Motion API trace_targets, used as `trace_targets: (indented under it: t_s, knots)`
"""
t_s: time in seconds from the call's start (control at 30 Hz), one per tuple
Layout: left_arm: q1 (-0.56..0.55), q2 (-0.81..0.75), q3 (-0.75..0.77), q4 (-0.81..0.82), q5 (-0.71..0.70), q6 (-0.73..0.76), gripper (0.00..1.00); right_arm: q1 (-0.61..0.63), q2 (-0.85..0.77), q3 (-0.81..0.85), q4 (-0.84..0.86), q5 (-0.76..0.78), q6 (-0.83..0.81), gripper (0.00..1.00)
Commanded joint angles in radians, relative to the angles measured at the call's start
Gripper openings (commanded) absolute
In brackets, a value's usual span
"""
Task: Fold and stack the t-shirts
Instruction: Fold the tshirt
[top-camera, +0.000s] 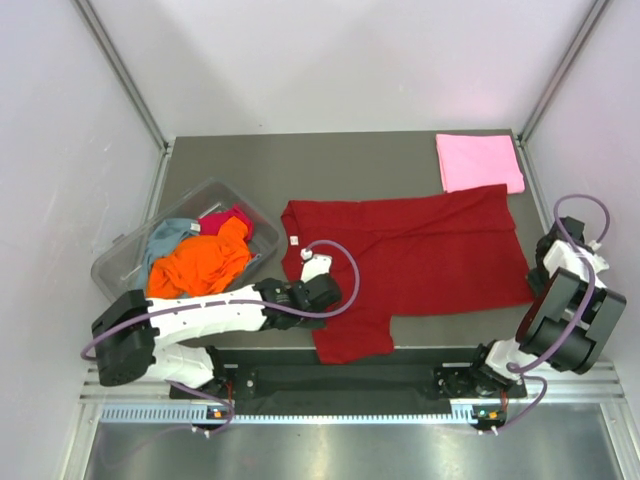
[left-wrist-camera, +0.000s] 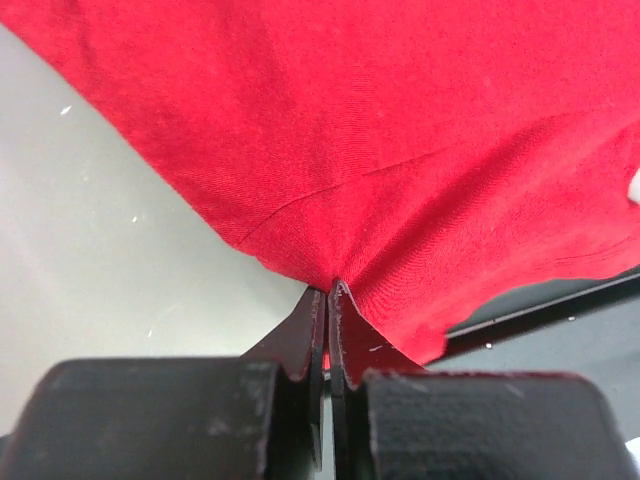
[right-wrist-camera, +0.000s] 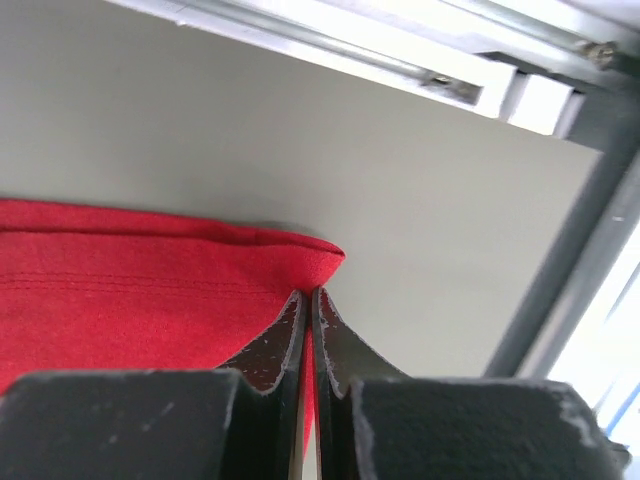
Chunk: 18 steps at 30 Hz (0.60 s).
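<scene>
A dark red t-shirt (top-camera: 420, 250) lies spread across the table's middle, its white neck label (top-camera: 294, 240) at the left. My left gripper (top-camera: 312, 268) is shut on the shirt's left part; in the left wrist view its jaws (left-wrist-camera: 327, 290) pinch red cloth (left-wrist-camera: 400, 150). My right gripper (top-camera: 540, 275) is shut on the shirt's right hem corner, which shows in the right wrist view (right-wrist-camera: 309, 292) as a folded red edge (right-wrist-camera: 150, 290). A folded light pink t-shirt (top-camera: 479, 162) lies at the far right. Orange (top-camera: 200, 262), grey-blue (top-camera: 168, 238) and magenta (top-camera: 228, 220) shirts lie in the tub.
A clear plastic tub (top-camera: 120, 268) stands at the left of the table and holds the loose shirts. A metal frame post and rail (right-wrist-camera: 560, 290) run along the table's right edge. The dark red shirt's lower sleeve (top-camera: 350, 338) hangs near the table's front edge.
</scene>
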Motion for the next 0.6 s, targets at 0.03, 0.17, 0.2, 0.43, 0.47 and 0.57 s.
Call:
trace_targets:
  t_s: [0.03, 0.17, 0.2, 0.43, 0.47, 0.57]
  knots:
    - [-0.01, -0.052, -0.012, -0.083, -0.005, -0.04, 0.01, -0.034, -0.056, 0.018, -0.025, 0.085, -0.021, 0.0]
    - [-0.016, -0.092, -0.049, -0.02, 0.062, -0.04, 0.05, -0.057, -0.077, -0.002, -0.039, 0.102, -0.023, 0.0]
    - [-0.016, -0.099, -0.057, 0.0, 0.073, -0.043, 0.04, -0.07, -0.079, -0.002, -0.042, 0.107, -0.024, 0.0]
    - [-0.022, -0.122, -0.081, 0.046, 0.114, -0.038, 0.11, -0.117, -0.135, -0.047, -0.042, 0.153, -0.02, 0.0]
    - [-0.028, -0.122, -0.074, 0.038, 0.108, -0.042, 0.17, -0.132, -0.14, -0.041, -0.045, 0.151, -0.026, 0.0]
    - [-0.028, -0.146, -0.04, 0.008, 0.088, -0.037, 0.32, -0.161, -0.151, -0.007, -0.067, 0.142, -0.023, 0.0]
